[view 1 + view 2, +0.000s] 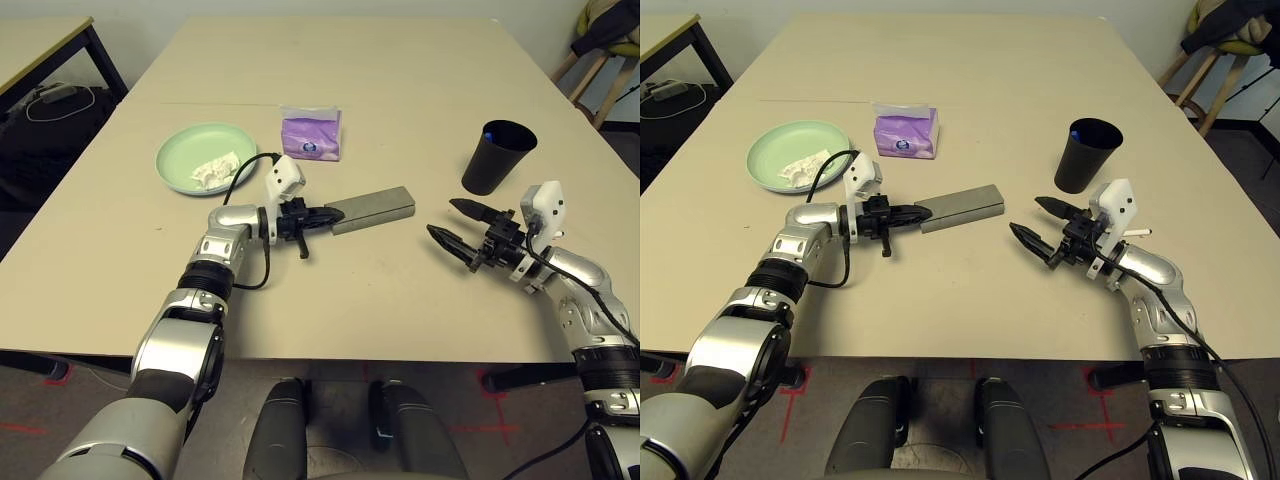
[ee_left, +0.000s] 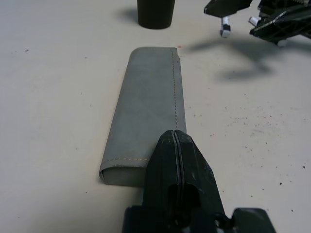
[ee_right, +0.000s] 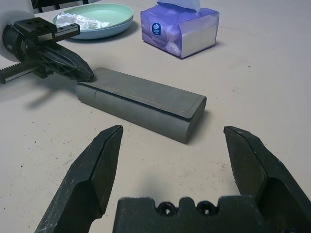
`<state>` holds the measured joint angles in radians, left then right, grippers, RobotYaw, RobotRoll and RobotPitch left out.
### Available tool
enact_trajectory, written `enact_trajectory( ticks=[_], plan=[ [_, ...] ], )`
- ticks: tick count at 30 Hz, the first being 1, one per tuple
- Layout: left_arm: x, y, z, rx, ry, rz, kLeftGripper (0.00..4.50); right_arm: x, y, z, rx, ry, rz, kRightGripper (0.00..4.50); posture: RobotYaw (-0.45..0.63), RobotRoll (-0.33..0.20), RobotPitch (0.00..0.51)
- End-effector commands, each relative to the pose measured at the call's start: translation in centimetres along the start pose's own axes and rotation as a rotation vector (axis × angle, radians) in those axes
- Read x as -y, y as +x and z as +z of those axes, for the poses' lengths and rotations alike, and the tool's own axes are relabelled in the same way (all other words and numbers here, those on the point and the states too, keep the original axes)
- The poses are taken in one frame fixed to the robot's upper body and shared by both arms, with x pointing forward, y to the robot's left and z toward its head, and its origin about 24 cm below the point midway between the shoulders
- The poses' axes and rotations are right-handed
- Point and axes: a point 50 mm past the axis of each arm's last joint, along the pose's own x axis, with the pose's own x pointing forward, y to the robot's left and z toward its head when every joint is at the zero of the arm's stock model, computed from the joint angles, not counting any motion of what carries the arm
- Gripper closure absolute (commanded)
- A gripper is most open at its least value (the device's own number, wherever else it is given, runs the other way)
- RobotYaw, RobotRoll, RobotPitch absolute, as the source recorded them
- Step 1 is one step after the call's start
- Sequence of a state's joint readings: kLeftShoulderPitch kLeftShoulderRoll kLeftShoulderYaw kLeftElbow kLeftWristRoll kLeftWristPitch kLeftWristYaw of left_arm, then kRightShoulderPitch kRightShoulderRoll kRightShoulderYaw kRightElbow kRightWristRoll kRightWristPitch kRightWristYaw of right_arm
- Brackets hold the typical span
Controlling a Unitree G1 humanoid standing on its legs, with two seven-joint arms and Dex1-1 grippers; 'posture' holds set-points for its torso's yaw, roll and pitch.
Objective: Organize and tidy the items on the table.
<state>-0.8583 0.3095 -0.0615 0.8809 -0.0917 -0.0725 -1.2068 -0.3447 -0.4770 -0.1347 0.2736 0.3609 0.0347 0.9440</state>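
Observation:
The grey-olive glasses case lies closed mid-table. My left gripper is shut with nothing in it, its tips against the case's left end. To the right of the case, my right gripper stands wide open and holds nothing; in the right wrist view the case lies a short way beyond its fingers. Behind the right gripper stands the black cup, something blue showing inside. A purple tissue pack sits behind the case. A pale green plate at the left holds crumpled white tissue.
The beige table stretches bare behind the items and along its front edge. A smaller table with black legs stands at the far left, with cables on the floor below it. A wooden stool is at the far right.

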Motion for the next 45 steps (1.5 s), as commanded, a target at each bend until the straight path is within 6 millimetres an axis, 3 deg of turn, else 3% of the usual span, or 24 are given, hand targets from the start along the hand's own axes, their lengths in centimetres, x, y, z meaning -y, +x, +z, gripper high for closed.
enact_trajectory(
  ticks=[1, 6, 11, 13, 18, 23, 24, 29, 34, 45],
  plan=[
    [0.3, -0.1, -0.7, -0.06, -0.004, -0.026, 4.45, 0.1, -0.1, 0.6, 0.007, -0.035, -0.001, 0.0, 0.1, 0.0, 0.123],
    [0.1, -0.2, -0.2, -0.041, 0.002, -0.009, 4.45, 0.1, -0.1, 0.5, 0.004, -0.036, -0.001, 0.0, 0.11, 0.0, 0.12],
    [-0.5, -0.6, 1.8, 0.095, 0.05, 0.014, 4.29, 0.3, -0.1, 0.5, 0.005, -0.039, -0.001, 0.0, 0.11, 0.0, 0.116],
    [-0.4, -0.9, 2.1, 0.121, 0.064, -0.004, 3.91, 0.4, -0.1, 0.5, 0.007, -0.04, -0.001, 0.0, 0.11, 0.0, 0.114],
    [0.2, -1.5, 2.4, 0.164, 0.108, -0.031, 2.03, 0.2, 0.2, 0.6, 0.007, -0.04, 0.011, 0.0, 0.12, 0.0, 0.111],
    [1.6, -1.7, 3.2, 0.199, 0.121, -0.144, 0.15, -0.3, 0.0, 1.2, -0.1, -0.042, 0.185, 0.0, 0.12, 0.0, 0.112],
    [1.8, -1.7, 3.4, 0.197, 0.124, -0.162, 0.03, -0.4, -0.3, 1.3, -0.143, -0.054, 0.238, 0.0, 0.12, 0.0, 0.113],
    [2.8, -1.4, 3.6, 0.165, 0.119, -0.227, 0.03, 0.2, -3.3, 1.8, -0.541, -0.203, 0.55, 0.0, 0.11, 0.0, 0.11],
    [3.3, -0.9, 3.4, 0.152, 0.123, -0.236, 0.03, 3.0, -6.2, 2.8, -0.944, -0.423, 0.671, 0.0, 0.11, 0.0, 0.108],
    [4.0, -1.1, 2.3, 0.12, 0.143, -0.233, 0.03, 5.8, -6.0, 3.2, -1.113, -0.709, 0.716, 0.0, 0.11, 0.0, 0.111]
  ],
)
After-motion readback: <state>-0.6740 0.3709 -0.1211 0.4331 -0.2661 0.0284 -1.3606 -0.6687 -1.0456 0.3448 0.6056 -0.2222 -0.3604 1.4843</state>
